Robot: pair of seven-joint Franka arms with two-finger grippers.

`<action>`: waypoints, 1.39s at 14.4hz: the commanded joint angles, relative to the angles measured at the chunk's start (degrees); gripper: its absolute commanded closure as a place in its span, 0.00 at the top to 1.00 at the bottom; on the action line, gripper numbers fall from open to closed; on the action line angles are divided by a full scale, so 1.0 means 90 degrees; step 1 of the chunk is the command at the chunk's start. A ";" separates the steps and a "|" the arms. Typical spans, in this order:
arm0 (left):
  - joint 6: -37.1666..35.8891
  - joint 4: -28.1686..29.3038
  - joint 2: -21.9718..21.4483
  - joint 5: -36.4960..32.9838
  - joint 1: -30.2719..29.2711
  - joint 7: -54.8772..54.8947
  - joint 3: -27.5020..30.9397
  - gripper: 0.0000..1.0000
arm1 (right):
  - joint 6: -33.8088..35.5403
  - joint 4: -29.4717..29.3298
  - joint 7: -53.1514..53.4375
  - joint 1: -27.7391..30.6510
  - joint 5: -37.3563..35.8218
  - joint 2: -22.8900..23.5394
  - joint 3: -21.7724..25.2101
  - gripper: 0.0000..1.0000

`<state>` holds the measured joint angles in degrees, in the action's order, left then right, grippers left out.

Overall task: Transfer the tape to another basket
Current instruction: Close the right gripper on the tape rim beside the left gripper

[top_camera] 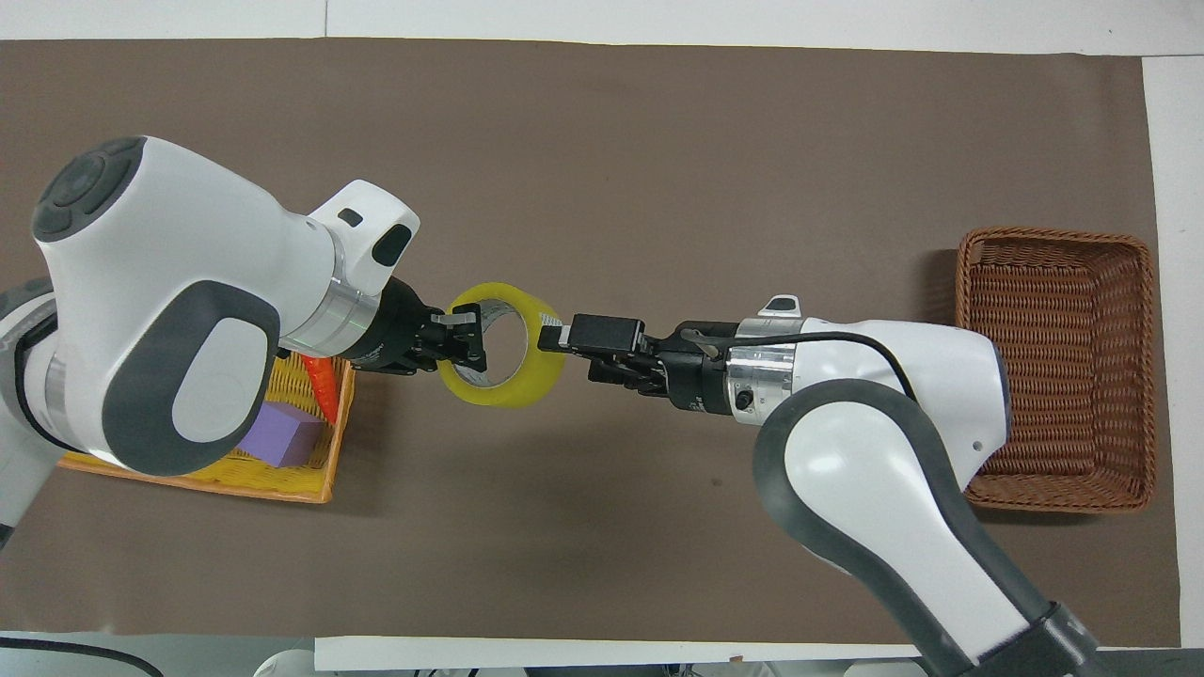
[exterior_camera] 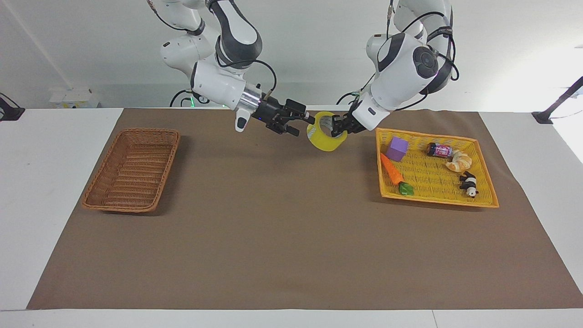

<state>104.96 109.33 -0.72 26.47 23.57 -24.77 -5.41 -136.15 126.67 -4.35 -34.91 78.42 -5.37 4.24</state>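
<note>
The yellow tape roll (exterior_camera: 324, 142) hangs in the air over the brown mat, between the two baskets and close to the yellow tray. My left gripper (exterior_camera: 336, 126) is shut on its rim, one finger inside the ring; it also shows in the overhead view (top_camera: 467, 338), gripping the tape (top_camera: 499, 397). My right gripper (exterior_camera: 309, 120) is open, and its tips reach the roll's rim on the side toward the wicker basket (top_camera: 553, 337). The brown wicker basket (exterior_camera: 132, 202) stands at the right arm's end of the table (top_camera: 1053, 240), with nothing in it.
A flat yellow woven tray (exterior_camera: 432, 197) at the left arm's end holds a purple cube (exterior_camera: 397, 148), a carrot (exterior_camera: 391, 169), a small can (exterior_camera: 438, 150), a croissant (exterior_camera: 459, 161) and a toy panda (exterior_camera: 469, 184). In the overhead view the left arm covers most of the tray (top_camera: 310, 494).
</note>
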 commanded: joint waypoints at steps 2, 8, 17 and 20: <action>0.0056 -0.0136 -0.0008 0.0233 0.0153 0.0096 -0.0073 0.00 | -0.0106 -0.0080 -0.0141 -0.0038 0.0144 0.0099 -0.0003 0.99; 0.0203 -0.0058 -0.0038 0.0223 0.0359 0.0076 -0.0063 0.00 | -0.0165 -0.0305 -0.0024 -0.0067 0.0212 0.0196 -0.0003 0.99; 0.0213 -0.0029 -0.0057 0.0213 0.0359 0.0096 -0.0054 0.00 | -0.0116 -0.0305 -0.0092 -0.0047 0.0212 0.0187 0.0007 0.87; 0.0232 -0.0029 -0.0047 0.0213 0.0340 0.0096 -0.0054 0.00 | -0.0067 -0.0305 -0.0083 -0.0008 0.0202 0.0118 0.0007 0.77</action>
<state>106.48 109.17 -0.72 27.49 26.61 -24.49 -6.13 -136.31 124.35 -4.33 -35.01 78.93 -4.16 4.23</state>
